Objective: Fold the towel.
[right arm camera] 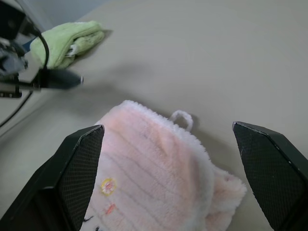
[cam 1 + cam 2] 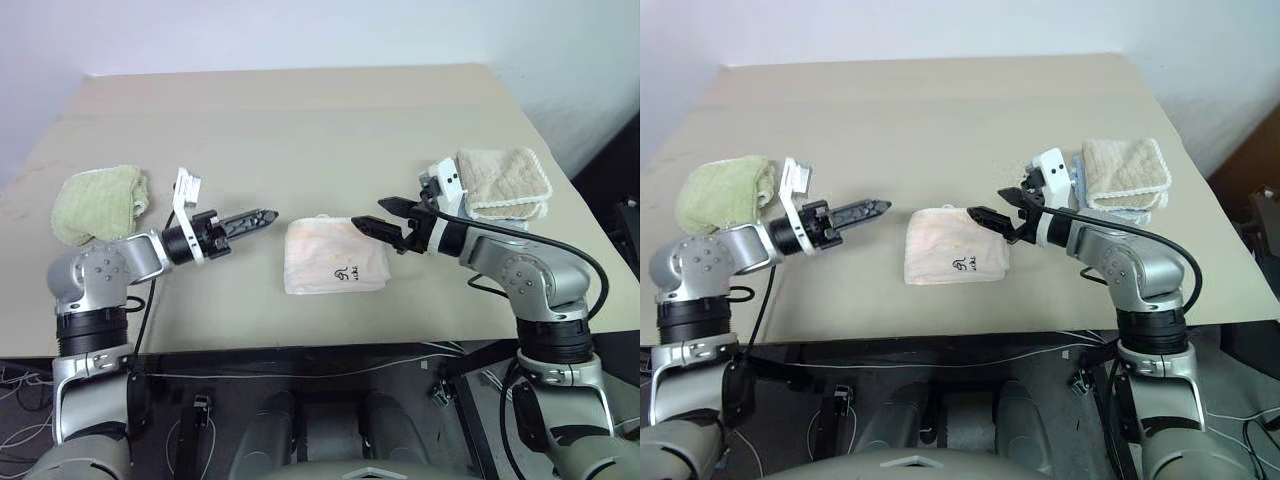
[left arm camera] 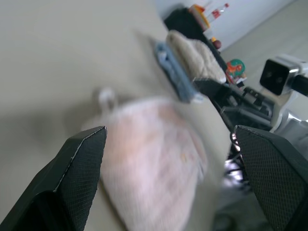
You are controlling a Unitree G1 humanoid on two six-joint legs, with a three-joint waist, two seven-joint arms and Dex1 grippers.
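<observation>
The pale pink towel (image 2: 334,257) lies folded into a small rectangle at the middle of the table's near side, with black handwritten marks on top and a white loop tab (image 1: 182,117) at its far edge. My left gripper (image 2: 262,217) hovers just left of it, pointing toward it, with its fingers (image 3: 82,163) spread wide and nothing between them. On the towel's right side my right gripper (image 2: 372,214) hangs over the edge, open and empty. In the right wrist view the towel (image 1: 154,178) lies below the open fingers (image 1: 82,159).
A light green towel (image 2: 100,200) lies bunched at the table's left. A folded beige towel (image 2: 503,182) rests on a blue cloth (image 2: 1120,213) at the right, behind my right arm. The tan table (image 2: 300,120) stretches away beyond the towel; its front edge runs just below both arms.
</observation>
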